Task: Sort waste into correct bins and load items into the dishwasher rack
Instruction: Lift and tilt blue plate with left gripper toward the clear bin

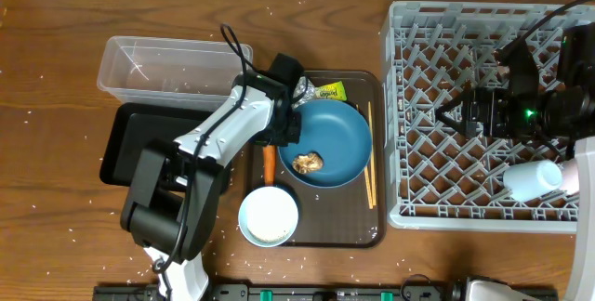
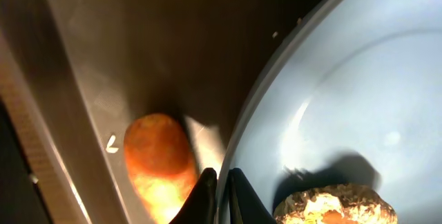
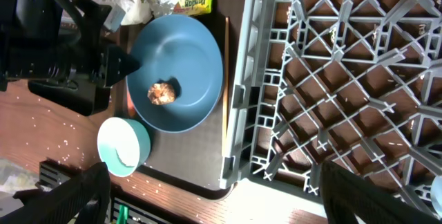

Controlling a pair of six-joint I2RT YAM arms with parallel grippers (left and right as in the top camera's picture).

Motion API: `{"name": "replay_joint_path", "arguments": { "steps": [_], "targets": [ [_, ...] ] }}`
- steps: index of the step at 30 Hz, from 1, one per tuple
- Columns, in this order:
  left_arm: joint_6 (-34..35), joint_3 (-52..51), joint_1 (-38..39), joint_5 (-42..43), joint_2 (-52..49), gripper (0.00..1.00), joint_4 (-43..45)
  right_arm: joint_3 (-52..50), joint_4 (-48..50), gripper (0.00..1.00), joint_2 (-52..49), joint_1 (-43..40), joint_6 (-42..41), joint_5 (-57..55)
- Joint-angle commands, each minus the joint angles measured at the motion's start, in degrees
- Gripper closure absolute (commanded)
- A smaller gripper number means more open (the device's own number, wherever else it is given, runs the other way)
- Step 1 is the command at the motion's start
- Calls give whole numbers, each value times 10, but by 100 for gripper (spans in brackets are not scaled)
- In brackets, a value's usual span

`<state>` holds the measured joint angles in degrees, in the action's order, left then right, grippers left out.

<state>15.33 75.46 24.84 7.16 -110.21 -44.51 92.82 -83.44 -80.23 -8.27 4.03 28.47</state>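
The only lettering in view is on the yellow-green wrapper [image 3: 195, 0]. It lies at the far edge of the tray [image 3: 181, 160], just beside the rim of the plate [image 3: 186, 58]. In the right wrist view a short dark word runs along the wrapper's yellow face, and it looks like "Pandan". From overhead the same wrapper [image 1: 327, 90] shows only a dark smear of print. No other text, number or sign can be read.
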Motion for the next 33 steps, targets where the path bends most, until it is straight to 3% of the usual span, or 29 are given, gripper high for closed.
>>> {"name": "replay_joint_path", "arguments": {
  "steps": [1,8,20,28,33],
  "targets": [
    [-3,-3,1,-5,-26,93,6,-4,-4,13,-3,5,1,0],
    [-3,-3,1,-5,-38,94,-4,-4,-15,14,-3,5,4,0],
    [-3,8,-3,-5,61,94,-49,-4,-16,14,-3,5,3,-2],
    [-2,3,-9,-16,56,94,-69,-4,-17,14,-3,5,3,-2],
    [-3,2,-15,22,55,94,-48,-4,-16,14,-3,5,3,-22]
  ]
}}
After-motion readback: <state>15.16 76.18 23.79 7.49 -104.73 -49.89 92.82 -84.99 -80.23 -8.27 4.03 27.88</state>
